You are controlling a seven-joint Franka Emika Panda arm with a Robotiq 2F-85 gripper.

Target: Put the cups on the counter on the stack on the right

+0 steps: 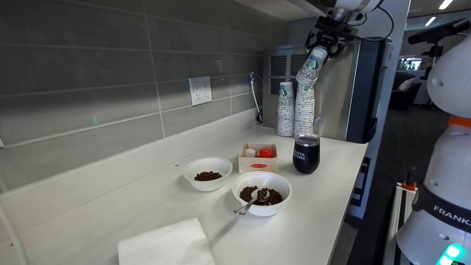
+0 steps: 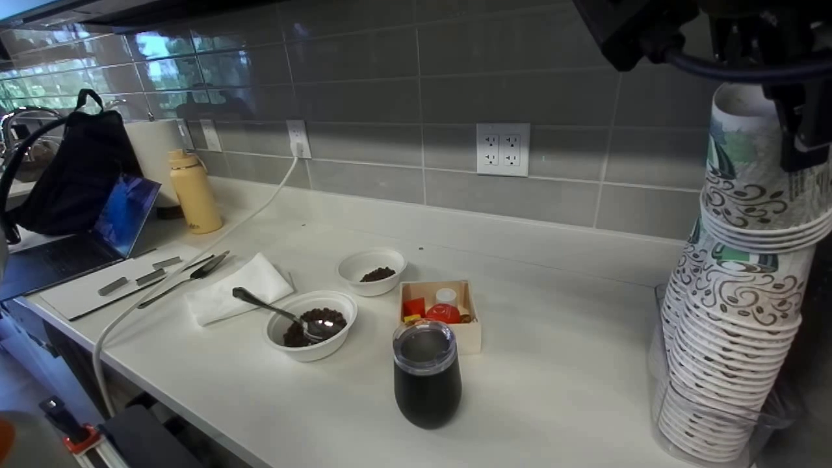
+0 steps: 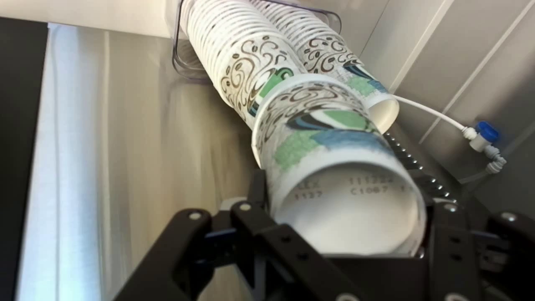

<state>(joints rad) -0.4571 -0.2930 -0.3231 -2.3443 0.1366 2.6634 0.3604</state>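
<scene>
My gripper (image 1: 321, 53) is shut on the cups (image 1: 311, 70), a short nested column held bottom up and tilted. In the wrist view the fingers (image 3: 345, 194) lie on both sides of the cups (image 3: 322, 138). The cups' rims overlap the top of the stack (image 1: 304, 116), a tall column of inverted cups; the cups (image 2: 747, 188) also cover the top of the stack (image 2: 734, 292) in an exterior view. How far they are nested is hidden. A similar column (image 1: 285, 110) stands beside the stack. Both columns rise from the counter (image 1: 312, 221).
A clear plastic holder (image 2: 662, 422) surrounds the column bases. A steel appliance (image 1: 336, 95) stands close behind. A dark tumbler (image 1: 306, 156), a wooden box (image 1: 258, 164) and two white bowls (image 1: 208, 162) (image 1: 265, 211) stand on the counter. A white hose (image 3: 430, 112) runs beside the columns.
</scene>
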